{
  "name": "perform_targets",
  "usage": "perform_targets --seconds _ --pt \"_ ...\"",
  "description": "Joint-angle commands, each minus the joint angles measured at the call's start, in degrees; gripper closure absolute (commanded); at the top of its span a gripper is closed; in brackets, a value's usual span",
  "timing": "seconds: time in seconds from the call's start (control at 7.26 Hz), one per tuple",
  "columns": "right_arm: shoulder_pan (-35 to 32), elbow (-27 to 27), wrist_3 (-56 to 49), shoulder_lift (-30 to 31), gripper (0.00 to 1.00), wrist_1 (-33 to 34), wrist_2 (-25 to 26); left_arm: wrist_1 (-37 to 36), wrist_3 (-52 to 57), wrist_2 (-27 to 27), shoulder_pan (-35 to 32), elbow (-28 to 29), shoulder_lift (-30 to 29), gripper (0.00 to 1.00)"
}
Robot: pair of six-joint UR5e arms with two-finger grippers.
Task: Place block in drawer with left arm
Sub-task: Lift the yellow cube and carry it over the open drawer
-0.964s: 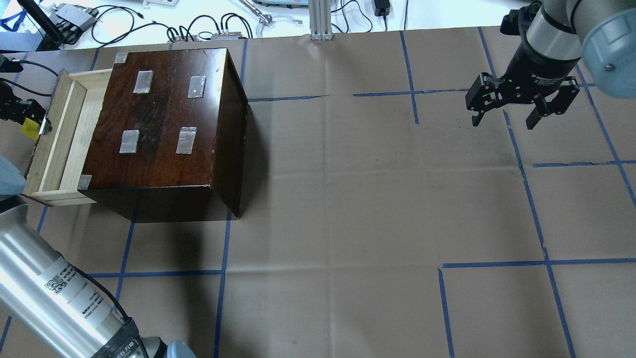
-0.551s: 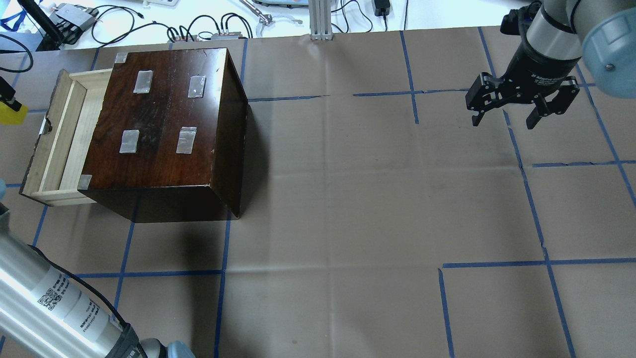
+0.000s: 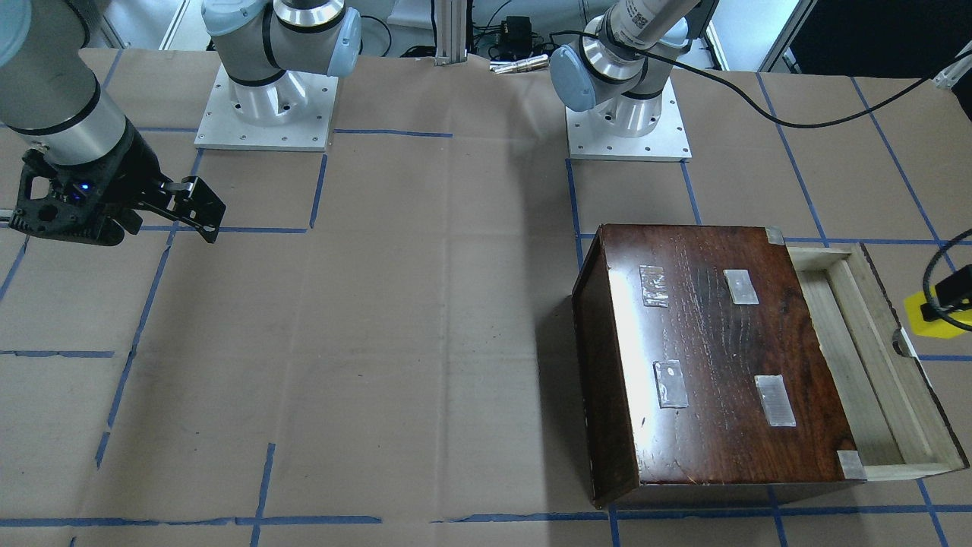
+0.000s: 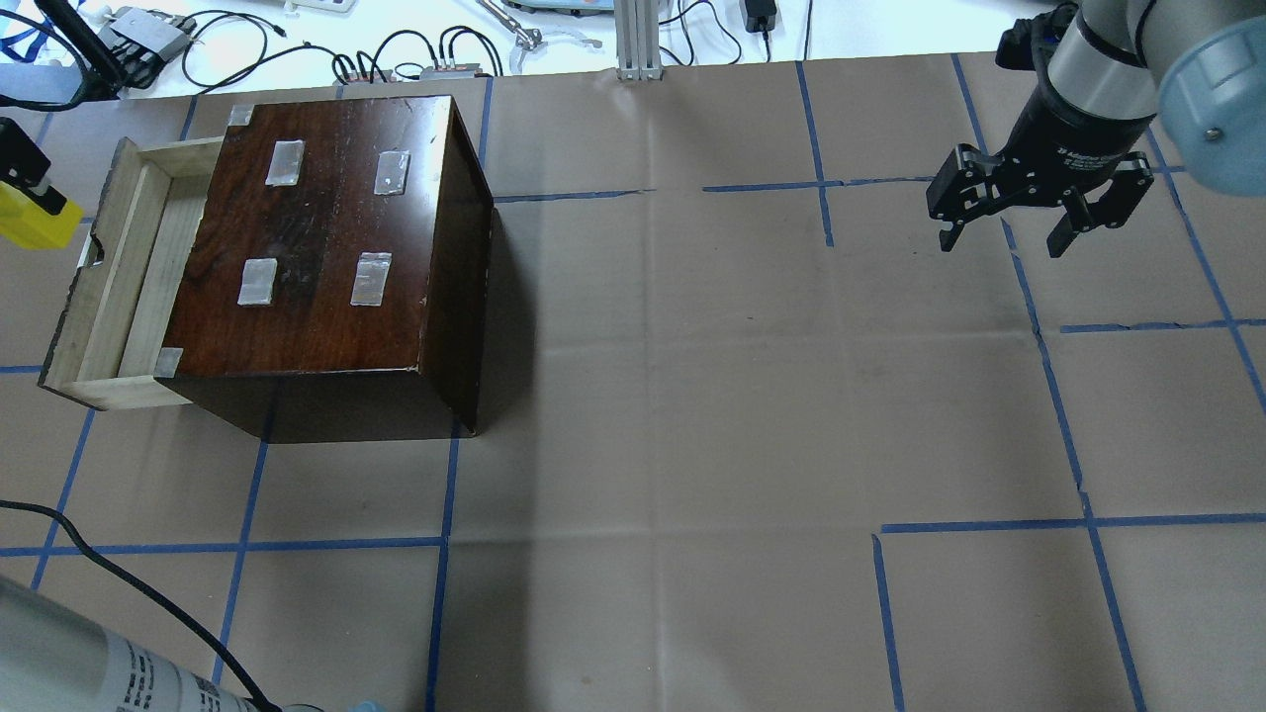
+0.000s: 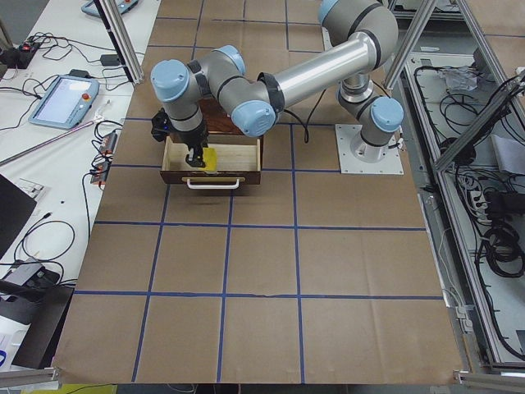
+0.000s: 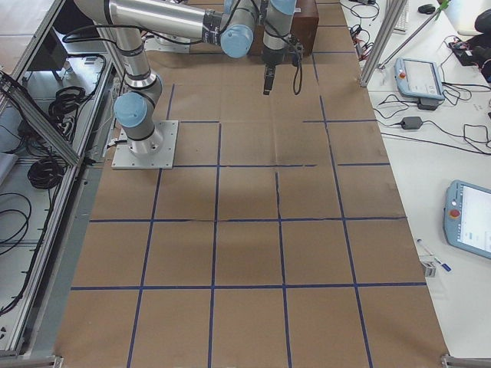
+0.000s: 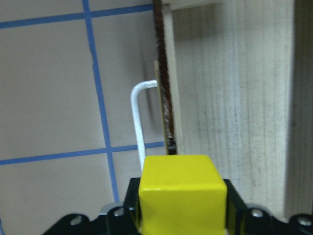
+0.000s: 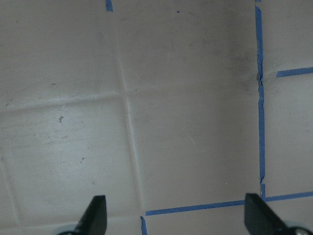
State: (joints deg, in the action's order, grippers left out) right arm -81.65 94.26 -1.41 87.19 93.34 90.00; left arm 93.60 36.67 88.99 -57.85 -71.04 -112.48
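Since earlier, block [image 4: 35, 220] edged back toward drawer [image 4: 109, 287], now hovering over open drawer's inside, just behind its front; left fingers [image 7: 133, 205] clamped on block. Right fingers [image 8: 96, 215] spread wide, holding nothing, well away from drawer.

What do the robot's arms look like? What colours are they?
The left arm and right arm are shiny silver tubes with pale blue joint caps. The left tool and right tool are black. A black cable trails from the left arm.
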Motion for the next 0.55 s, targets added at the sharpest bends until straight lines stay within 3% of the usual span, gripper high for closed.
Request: perform_targets --seconds 0.0,0.41 --pt "0.0 0.1 0.0 0.0 0.00 0.0 0.0 -6.7 -5.4 0.0 -2.2 -9.4 1.4 1.00" --pt "0.0 0.1 -0.1 0.0 0.00 0.0 0.0 -8.4 -8.5 -0.3 -3.1 -11.1 -0.5 0.99"
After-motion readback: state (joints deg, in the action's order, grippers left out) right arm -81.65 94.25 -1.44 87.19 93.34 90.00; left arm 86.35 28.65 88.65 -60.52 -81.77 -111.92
